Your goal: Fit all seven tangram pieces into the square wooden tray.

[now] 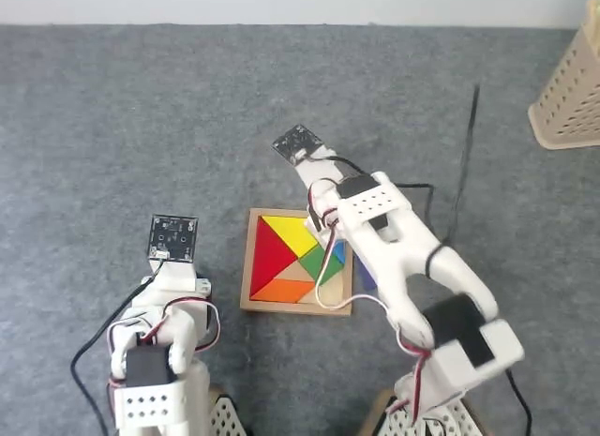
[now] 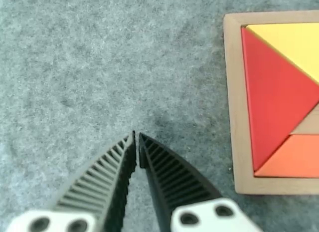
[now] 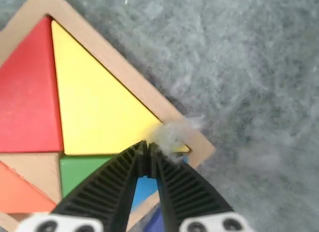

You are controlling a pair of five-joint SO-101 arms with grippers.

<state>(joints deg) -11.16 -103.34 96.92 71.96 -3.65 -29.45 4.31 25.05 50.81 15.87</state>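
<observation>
The square wooden tray lies at the table's middle with red, yellow, orange and green pieces in it, around a bare wood patch. My right gripper is shut with nothing in it, tips at the yellow triangle's point by a corner of the tray. A light blue piece lies under its fingers. A darker blue piece shows beside the tray under the right arm. My left gripper is shut and empty over the mat, left of the tray.
Grey felt mat covers the table. A cream slotted basket stands at the far right back. A black cable runs behind the right arm. A tuft of grey lint sits on the tray's corner.
</observation>
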